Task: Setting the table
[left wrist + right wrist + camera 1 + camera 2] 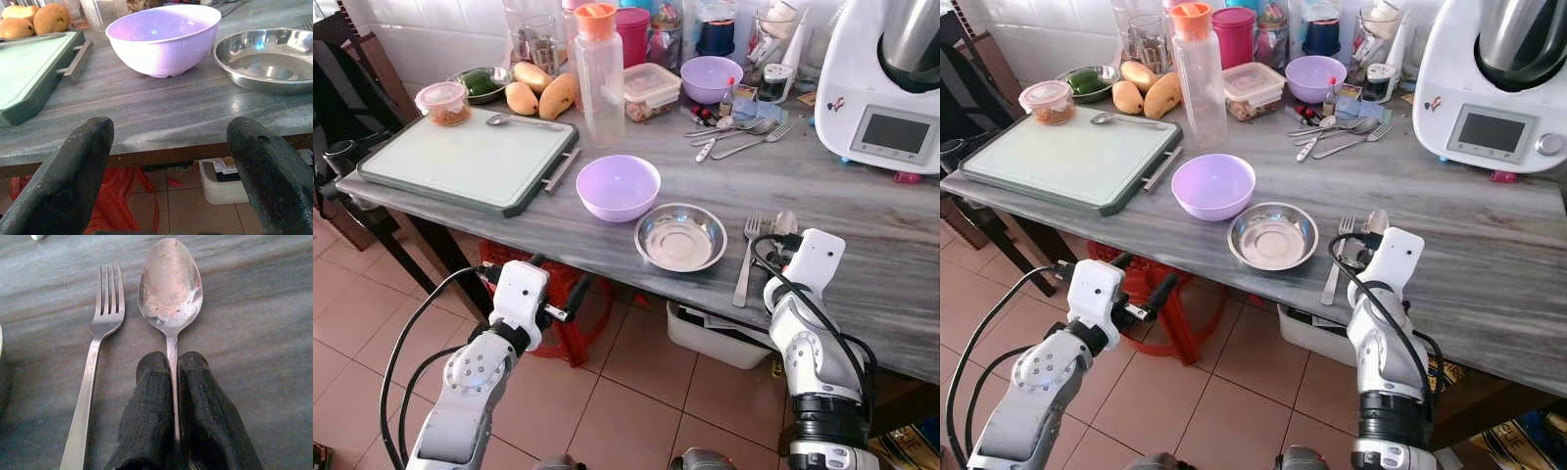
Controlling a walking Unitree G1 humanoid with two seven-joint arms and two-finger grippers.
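Fork [93,357] just beside gripped spoon [169,289]

At the left end of the grey counter [862,211] a green cutting board [460,162] lies flat, three mangoes [540,96] just beyond its far edge and a small lidded tub [442,102] at its corner. A clear bottle with an orange cap [599,73] stands upright beside a lidded food box [651,90]. The white kitchen machine [886,88] sits far right (screen dark). Under the counter, a red stool [570,313] and a white bin [720,338] on the tiled floor [636,392]
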